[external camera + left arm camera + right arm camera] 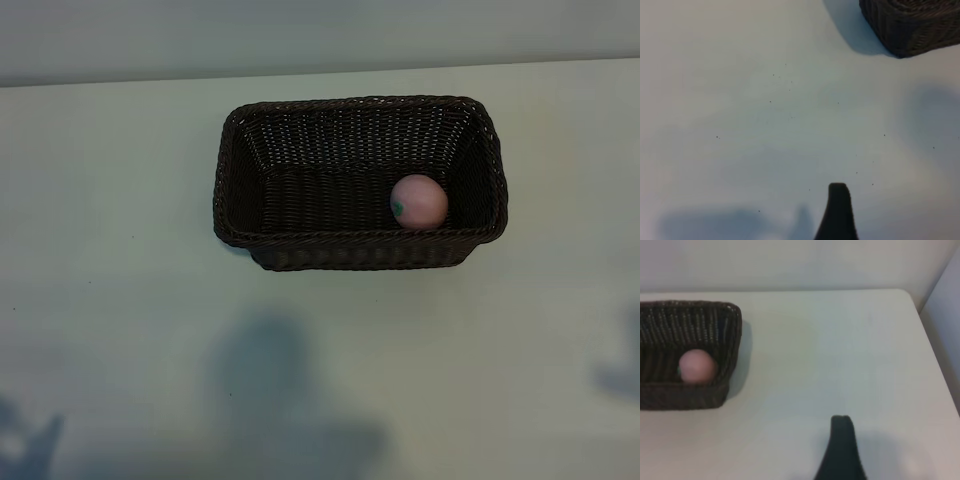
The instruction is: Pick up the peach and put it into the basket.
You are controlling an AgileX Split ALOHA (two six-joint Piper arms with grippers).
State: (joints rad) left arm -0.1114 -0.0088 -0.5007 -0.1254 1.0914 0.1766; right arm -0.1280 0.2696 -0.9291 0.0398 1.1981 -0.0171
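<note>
peach (418,201) in basket (240,180) | right end effector (842,450) apart, empty | left end effector (838,212) apart, empty

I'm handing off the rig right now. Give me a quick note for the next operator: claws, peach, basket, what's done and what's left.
Left claw: open, empty, over bare table short of the basket's corner.
Right claw: open, empty, over the table beside the basket.
Peach: lying inside the basket, at its right end by the near wall.
Done: peach is in the basket.
Left: nothing but parking the arms.
</note>
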